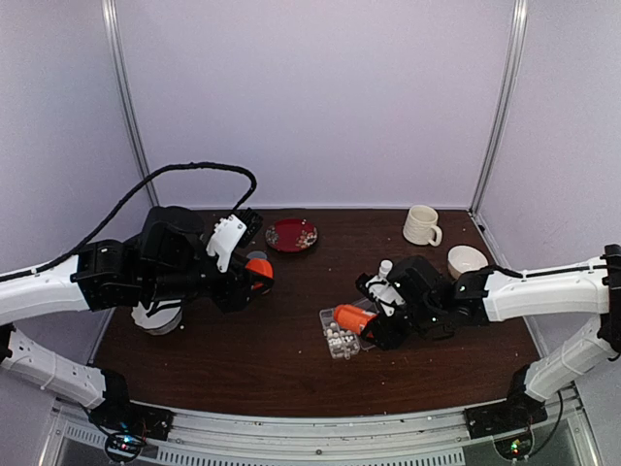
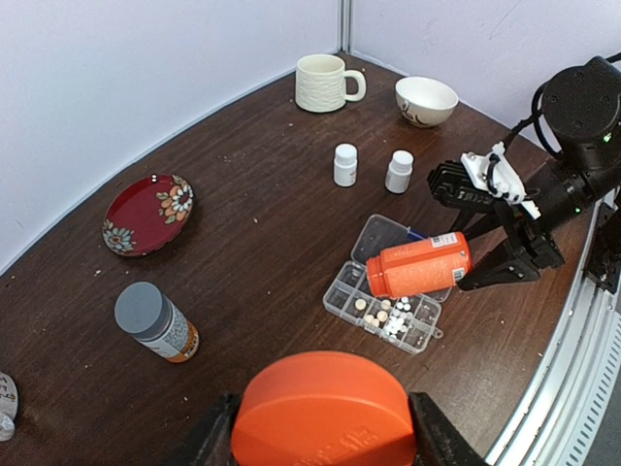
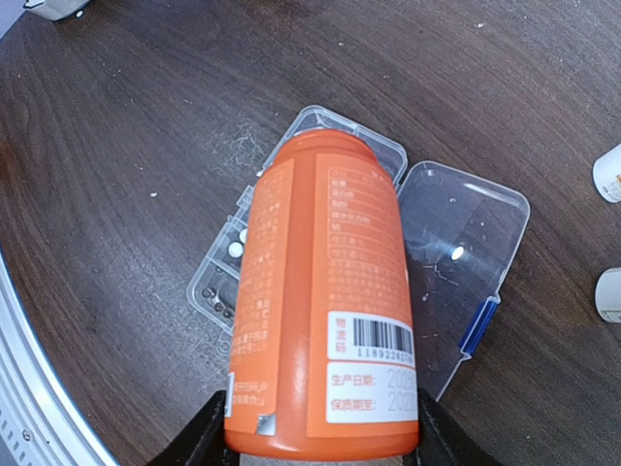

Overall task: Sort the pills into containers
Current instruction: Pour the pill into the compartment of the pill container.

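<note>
Right tool [image 3: 315, 442]: clamped on an orange bottle [image 3: 325, 291], one finger on each side of the end nearest the wrist. The bottle lies on its side, roughly level, and reaches out over the organizer box [image 2: 342, 291]. Whether it touches the box cannot be told.

Left tool [image 2: 325, 432]: clamped on a round orange cap [image 2: 323, 408], which fills the gap between the fingers. It is raised over the left part of the worktop [image 1: 243, 359], well apart from the box.

Organizer box: flat on the worktop in front of the right arm, near the middle of the front edge. Its clear lid [image 3: 466, 252] is swung open and lies flat beside the tray, with a blue catch on its outer edge.

Pills [image 2: 391, 316]: a pale cluster spread across several cells [image 2: 364, 306] of the tray, just beside and partly under the bottle. In the right wrist view only a few show past the bottle's side. An exact count is not possible.

Other items on the worktop:
- Two small white bottles [image 2: 345, 165] upright, side by side, beyond the box.
- Mug [image 2: 325, 82] and bowl [image 2: 427, 100] at the far right corner.
- Red patterned plate [image 2: 147, 214] at the far centre.
- Grey-capped bottle [image 2: 155, 320] standing alone on the left.
</note>
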Motion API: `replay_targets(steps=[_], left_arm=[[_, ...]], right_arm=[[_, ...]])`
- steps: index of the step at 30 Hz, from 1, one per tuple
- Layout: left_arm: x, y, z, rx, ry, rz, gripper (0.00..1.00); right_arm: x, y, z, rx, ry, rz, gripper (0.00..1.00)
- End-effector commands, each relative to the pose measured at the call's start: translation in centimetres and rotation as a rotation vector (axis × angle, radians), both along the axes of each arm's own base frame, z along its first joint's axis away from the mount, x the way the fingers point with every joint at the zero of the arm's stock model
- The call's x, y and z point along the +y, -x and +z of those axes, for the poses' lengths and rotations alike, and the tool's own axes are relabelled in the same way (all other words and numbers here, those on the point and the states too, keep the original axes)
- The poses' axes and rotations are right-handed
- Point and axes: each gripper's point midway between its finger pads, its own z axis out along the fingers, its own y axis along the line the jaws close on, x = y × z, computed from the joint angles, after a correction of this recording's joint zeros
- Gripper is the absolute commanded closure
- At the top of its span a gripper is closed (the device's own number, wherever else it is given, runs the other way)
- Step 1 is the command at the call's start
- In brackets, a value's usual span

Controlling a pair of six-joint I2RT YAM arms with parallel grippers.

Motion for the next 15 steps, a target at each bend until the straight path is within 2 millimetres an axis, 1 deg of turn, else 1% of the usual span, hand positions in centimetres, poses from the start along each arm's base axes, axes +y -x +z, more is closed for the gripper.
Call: replay_targets(steps=[1, 3, 5, 6, 9, 12, 14, 15], left_arm=[[-0.3, 0.0, 1.6, -0.022, 0.033, -0.012, 1.00], [-0.3, 0.0, 1.6, -0.023, 0.034, -0.013, 1.00], [-0.3, 0.0, 1.5, -0.021, 0.033, -0.010, 1.00], [-0.3, 0.0, 1.5, -0.021, 0.033, -0.009, 1.00], [-0.4, 0.0, 1.5, -0.020, 0.033, -0.011, 1.00], [-0.4, 0.0, 1.5, -0.018, 0.034, -0.011, 1.00], [-0.4, 0.0, 1.5, -0.017, 0.034, -0.012, 1.00], [-0.4, 0.0, 1.5, -0.017, 0.033, -0.013, 1.00]], right_arm=[[0.4, -0.2, 0.8, -0.009, -0.010, 0.007, 1.00], [0.5, -0.4, 1.7, -0.051, -0.074, -0.010, 1.00], [-0.2, -0.7, 1.5, -0.043, 0.007, -0.027, 1.00], [-0.2, -0.7, 1.5, -0.034, 0.017, -0.022, 1.00], [0.3, -0.6, 2.3, -0.065, -0.062, -0.020, 1.00], [-0.5, -0.7, 0.8, -0.025, 0.058, -0.021, 1.00], [0.1, -0.3, 1.0, -0.024, -0.018, -0.012, 1.00], [0.2, -0.4, 1.3, -0.045, -0.054, -0.018, 1.00]])
